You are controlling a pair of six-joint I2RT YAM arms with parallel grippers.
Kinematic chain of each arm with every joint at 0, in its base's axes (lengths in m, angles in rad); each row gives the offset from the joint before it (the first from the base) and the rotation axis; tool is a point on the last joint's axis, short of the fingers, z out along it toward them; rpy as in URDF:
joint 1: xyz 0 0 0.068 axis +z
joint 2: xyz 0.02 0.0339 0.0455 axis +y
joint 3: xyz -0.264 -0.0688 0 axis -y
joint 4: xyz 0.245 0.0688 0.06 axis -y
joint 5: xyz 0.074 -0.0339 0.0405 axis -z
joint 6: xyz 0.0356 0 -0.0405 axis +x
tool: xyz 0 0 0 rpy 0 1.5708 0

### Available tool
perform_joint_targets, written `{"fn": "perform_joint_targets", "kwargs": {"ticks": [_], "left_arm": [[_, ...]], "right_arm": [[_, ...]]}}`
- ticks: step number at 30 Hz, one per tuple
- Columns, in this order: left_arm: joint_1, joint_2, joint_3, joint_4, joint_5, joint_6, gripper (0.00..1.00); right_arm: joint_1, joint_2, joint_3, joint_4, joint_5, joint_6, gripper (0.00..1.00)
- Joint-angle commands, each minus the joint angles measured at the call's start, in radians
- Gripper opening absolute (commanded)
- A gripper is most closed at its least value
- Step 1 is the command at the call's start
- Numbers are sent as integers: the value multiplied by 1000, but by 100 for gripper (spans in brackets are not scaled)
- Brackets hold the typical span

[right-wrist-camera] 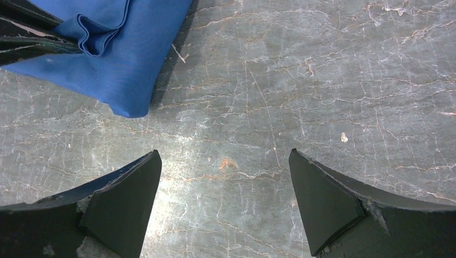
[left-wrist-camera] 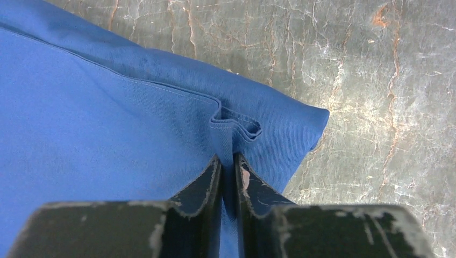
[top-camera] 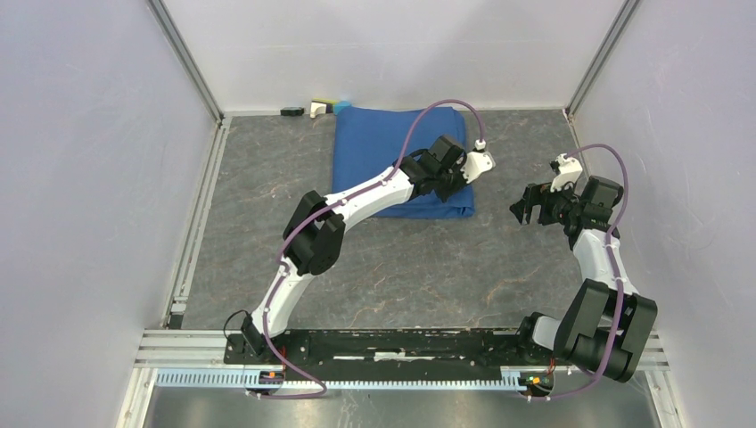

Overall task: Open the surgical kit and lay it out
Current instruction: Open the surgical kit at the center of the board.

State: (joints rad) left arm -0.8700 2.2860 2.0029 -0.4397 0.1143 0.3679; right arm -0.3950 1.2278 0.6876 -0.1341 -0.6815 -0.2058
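**Left gripper [left-wrist-camera: 227,159] pinching a raised fold of the large folded blue cloth wrap [top-camera: 379,147]; right gripper [right-wrist-camera: 225,153] spread wide, empty.**
You hold only a thin pleat near the wrap's right corner: a quick pull may slip it free, or drag the whole bundle rather than open a layer. The wrap lies closed and smooth at the far middle of the grey marbled table [top-camera: 428,267], contents hidden.

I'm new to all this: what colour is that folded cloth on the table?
The cloth is plain blue, no pattern; the left wrist view shows it best.
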Motion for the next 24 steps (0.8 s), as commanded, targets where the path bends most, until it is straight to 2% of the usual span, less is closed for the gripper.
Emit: {"fn": "perform_joint_targets", "kwargs": {"ticks": [1, 3, 5, 10, 13, 16, 19, 24], "left_arm": [[-1, -27, 36, -2, 5, 3, 17], [-1, -29, 36, -3, 3, -4, 13], [-1, -33, 36, 2, -7, -29, 2], [1, -54, 69, 9, -109, -115, 2], [32, -126, 43, 40, -201, -172, 2], [129, -245, -20, 49, -190, -291, 2], [272, -404, -157, 72, -143, -390, 2], [523, -720, -496, 192, -120, -371, 2]], "right_arm": [[-4, -1, -7, 14, -25, 0, 96], [-4, -4, -8, 14, -24, -2, 96], [-5, -2, -10, 13, -24, -3, 96], [-4, 2, -5, 10, -32, -1, 96], [-5, 0, -5, 10, -34, 2, 96], [-5, -3, -3, 10, -41, 3, 96], [-5, -9, -3, 9, -44, 5, 96], [-4, -15, -3, 9, -48, 5, 96]]}}
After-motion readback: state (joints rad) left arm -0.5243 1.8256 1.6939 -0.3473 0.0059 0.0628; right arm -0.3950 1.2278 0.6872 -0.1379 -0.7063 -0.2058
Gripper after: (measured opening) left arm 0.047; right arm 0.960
